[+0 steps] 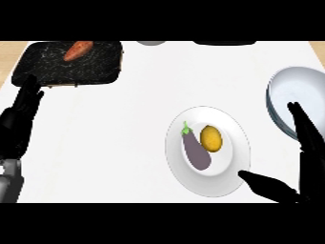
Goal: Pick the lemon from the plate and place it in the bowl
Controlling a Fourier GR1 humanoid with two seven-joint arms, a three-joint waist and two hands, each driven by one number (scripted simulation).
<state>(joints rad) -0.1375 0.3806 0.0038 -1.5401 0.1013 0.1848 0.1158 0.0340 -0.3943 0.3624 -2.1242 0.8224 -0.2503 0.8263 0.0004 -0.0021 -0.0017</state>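
Head view showed the lemon [211, 137] beside an eggplant [197, 151] on the plate [225, 183]; right hand [312, 157] spread wide and empty near the bowl [312, 90], left hand [17, 124] relaxed, a carrot [78, 50] far off.

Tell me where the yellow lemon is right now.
In the head view, the round yellow lemon lies on the white round plate at centre-right, just right of the purple eggplant and left of the grey bowl.
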